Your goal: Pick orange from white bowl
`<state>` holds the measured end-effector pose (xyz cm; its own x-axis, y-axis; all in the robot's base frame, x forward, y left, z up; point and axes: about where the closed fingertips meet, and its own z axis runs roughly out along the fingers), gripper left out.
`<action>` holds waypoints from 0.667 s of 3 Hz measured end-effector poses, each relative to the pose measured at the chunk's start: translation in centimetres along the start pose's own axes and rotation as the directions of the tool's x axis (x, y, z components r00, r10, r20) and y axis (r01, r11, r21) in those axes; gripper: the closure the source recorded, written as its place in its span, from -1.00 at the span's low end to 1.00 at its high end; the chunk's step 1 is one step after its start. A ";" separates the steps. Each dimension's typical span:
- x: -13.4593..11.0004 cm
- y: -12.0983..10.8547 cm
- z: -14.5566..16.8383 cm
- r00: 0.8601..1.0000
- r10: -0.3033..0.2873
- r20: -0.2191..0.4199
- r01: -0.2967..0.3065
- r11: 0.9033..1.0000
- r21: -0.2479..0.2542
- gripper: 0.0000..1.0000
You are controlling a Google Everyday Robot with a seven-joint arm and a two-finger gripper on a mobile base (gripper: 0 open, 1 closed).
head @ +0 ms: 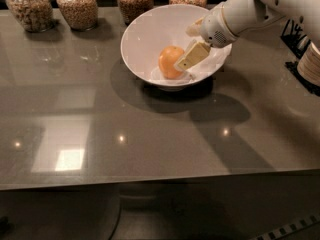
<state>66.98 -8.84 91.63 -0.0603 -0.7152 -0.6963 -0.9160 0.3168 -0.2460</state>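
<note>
The orange (169, 61) lies in the bottom of the large white bowl (136, 36), which stands on the grey table towards the back. My gripper (184, 49) reaches into the bowl from the right on a white arm (250, 9). It is open. One cream finger (192, 55) slants down and its tip rests against the orange's right side. The other finger (194, 28) sits higher, above the bowl's far side. The orange sits on the bowl's floor.
Several grain-filled glass jars (77, 4) line the table's back edge behind the bowl. A black wire rack (295, 34) and a pale ribbed object (310, 64) stand at the right edge. The table's front edge (160, 179) runs across below.
</note>
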 end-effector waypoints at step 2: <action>1.1 0.0 3.6 1.000 0.027 -0.005 -0.027 0.998 -0.048 -0.50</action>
<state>68.29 -7.36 88.47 -0.0867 -0.7094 -0.6994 -0.9322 0.3054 -0.1943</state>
